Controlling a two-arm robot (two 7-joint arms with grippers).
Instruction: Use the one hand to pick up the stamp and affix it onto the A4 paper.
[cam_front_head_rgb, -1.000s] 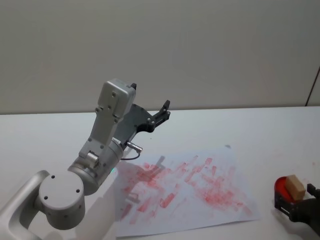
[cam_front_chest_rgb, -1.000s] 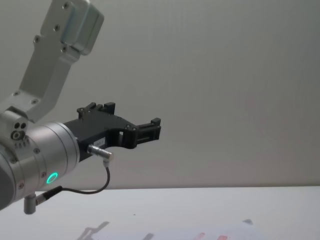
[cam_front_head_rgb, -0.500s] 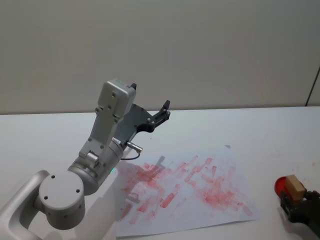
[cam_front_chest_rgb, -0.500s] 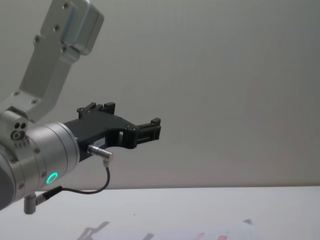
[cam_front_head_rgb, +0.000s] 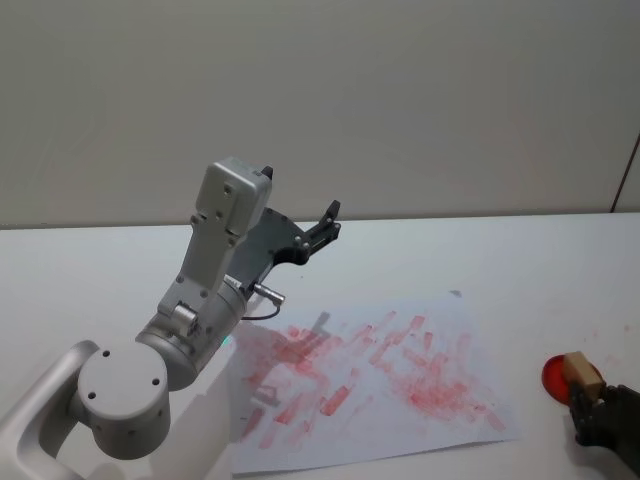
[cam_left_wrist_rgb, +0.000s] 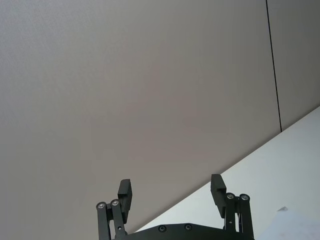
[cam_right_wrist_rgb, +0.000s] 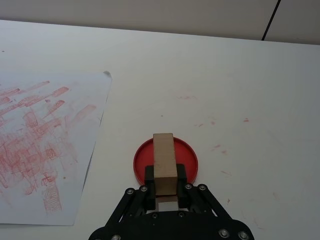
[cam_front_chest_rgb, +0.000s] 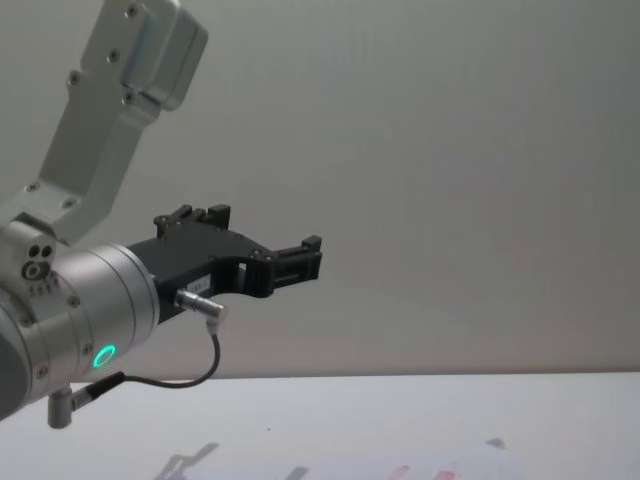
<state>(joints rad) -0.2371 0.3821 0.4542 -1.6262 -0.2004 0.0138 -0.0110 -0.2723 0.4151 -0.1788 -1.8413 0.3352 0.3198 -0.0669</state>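
Observation:
The stamp (cam_right_wrist_rgb: 164, 161), a light tan wooden block, is clamped between the short black fingers (cam_right_wrist_rgb: 149, 176) of my right gripper (cam_right_wrist_rgb: 165, 179), which is shut on it. It rests on a round red ink pad (cam_right_wrist_rgb: 141, 159) on the white table. From the head view the stamp (cam_front_head_rgb: 580, 369) and right gripper (cam_front_head_rgb: 589, 396) are at the table's near right corner, right of the A4 paper (cam_front_head_rgb: 380, 385). That white sheet is covered in red stamp marks. My left gripper (cam_front_head_rgb: 331, 221) is held high over the table's far left, open and empty.
The left arm's silver wrist with a green ring light (cam_front_chest_rgb: 103, 355) fills the chest view's left side. The red ink pad (cam_front_head_rgb: 553, 378) lies just right of the paper's edge. A grey wall stands behind the table (cam_front_head_rgb: 520, 260).
My right gripper has closed on the stamp, and more of the red pad now shows. The left arm has not moved.

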